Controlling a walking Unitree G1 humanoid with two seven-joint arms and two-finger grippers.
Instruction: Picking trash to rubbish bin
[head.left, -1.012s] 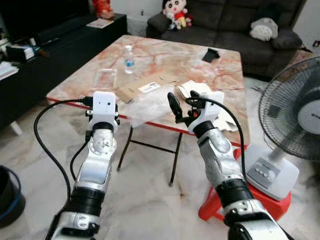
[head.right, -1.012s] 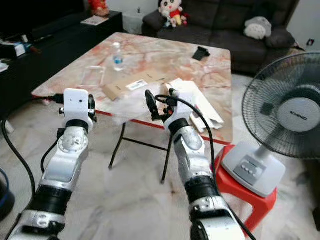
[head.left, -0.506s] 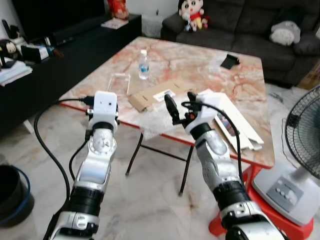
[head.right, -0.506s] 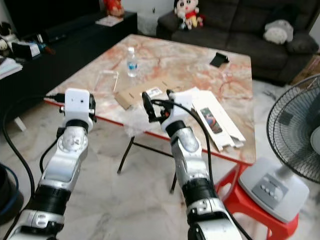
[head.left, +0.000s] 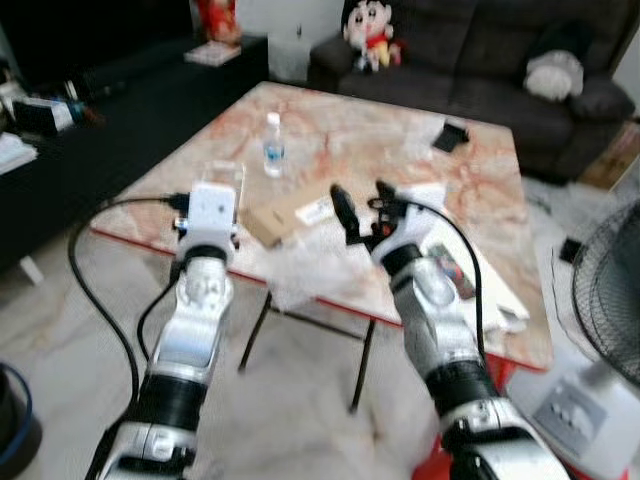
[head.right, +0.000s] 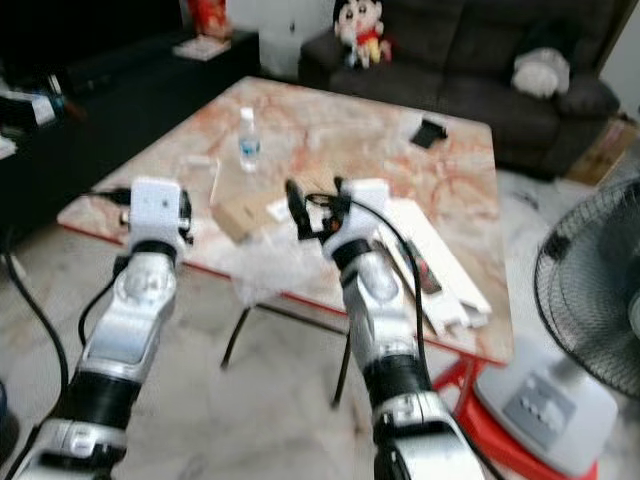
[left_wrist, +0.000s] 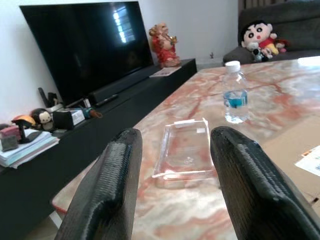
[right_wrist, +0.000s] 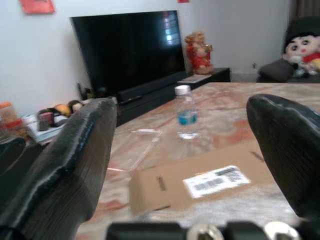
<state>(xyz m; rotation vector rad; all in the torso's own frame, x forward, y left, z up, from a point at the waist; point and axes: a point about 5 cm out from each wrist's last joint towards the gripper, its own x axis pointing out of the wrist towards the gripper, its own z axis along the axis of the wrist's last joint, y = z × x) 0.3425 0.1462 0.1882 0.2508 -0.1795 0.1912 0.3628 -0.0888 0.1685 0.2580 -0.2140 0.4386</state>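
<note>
Crumpled clear plastic wrap (head.left: 300, 268) is lying at the marble table's (head.left: 350, 130) near edge, beside a flat cardboard mailer (right_wrist: 200, 180) and clear plastic tray (left_wrist: 184, 156). The right gripper (head.left: 362, 208) is hovering above it, fingers spread wide, holding nothing; the left gripper (left_wrist: 175, 185) is likewise gaping empty. Flimsy film risks slipping off the edge.

A dark sofa (head.left: 480, 60) is seen beyond the marble table (head.left: 350, 130); a doll (head.left: 365, 25) is propped on it.

Dark sofa (head.left: 480, 60) behind marble table (head.left: 360, 130)
</note>
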